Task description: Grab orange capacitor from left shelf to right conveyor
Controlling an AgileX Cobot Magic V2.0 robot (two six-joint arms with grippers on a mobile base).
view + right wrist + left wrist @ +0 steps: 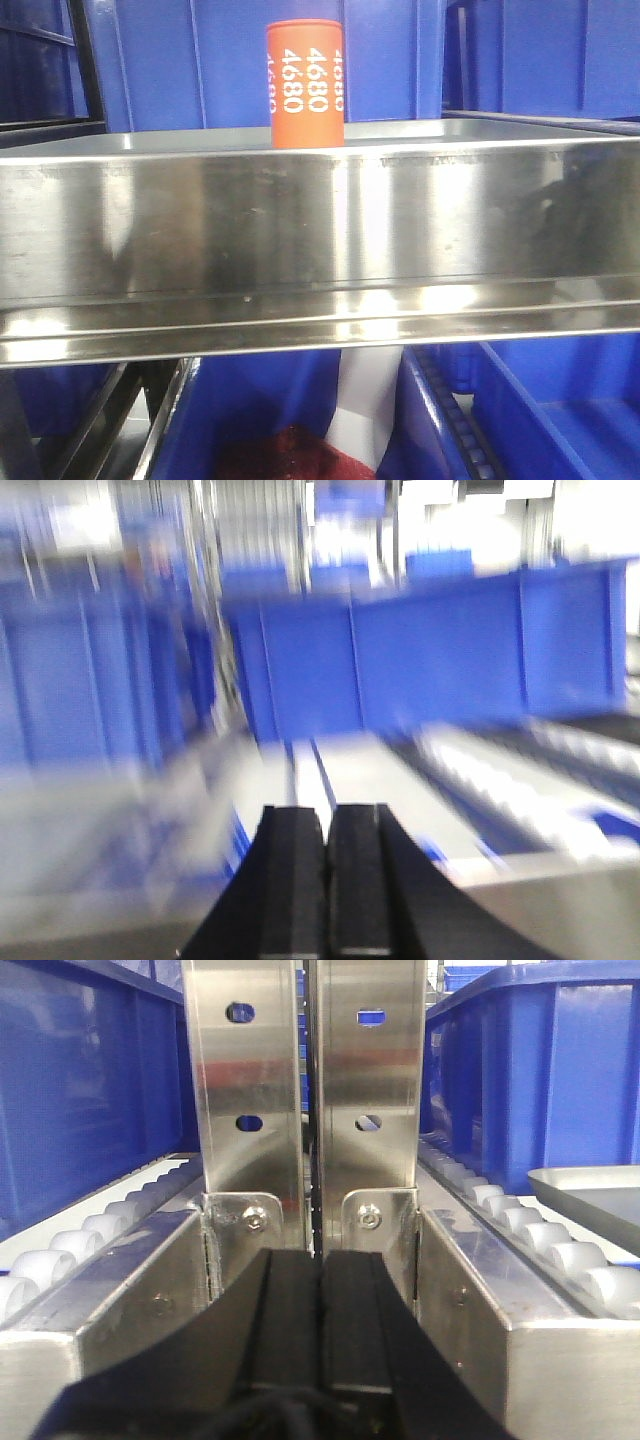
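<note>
Orange capacitor point(305, 85) stands upright on the left shelf point(320, 220), behind its front lip, near the middle. Neither wrist view shows you it; left gripper point(322, 1330) and right gripper point(325, 880) are both clenched empty, so the nearer arm is unclear.

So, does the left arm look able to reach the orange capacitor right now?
Probably not yet. The orange capacitor stands behind the tall lip of the left shelf, open above, but the left claw is shut, facing steel uprights, without it in view.
</note>
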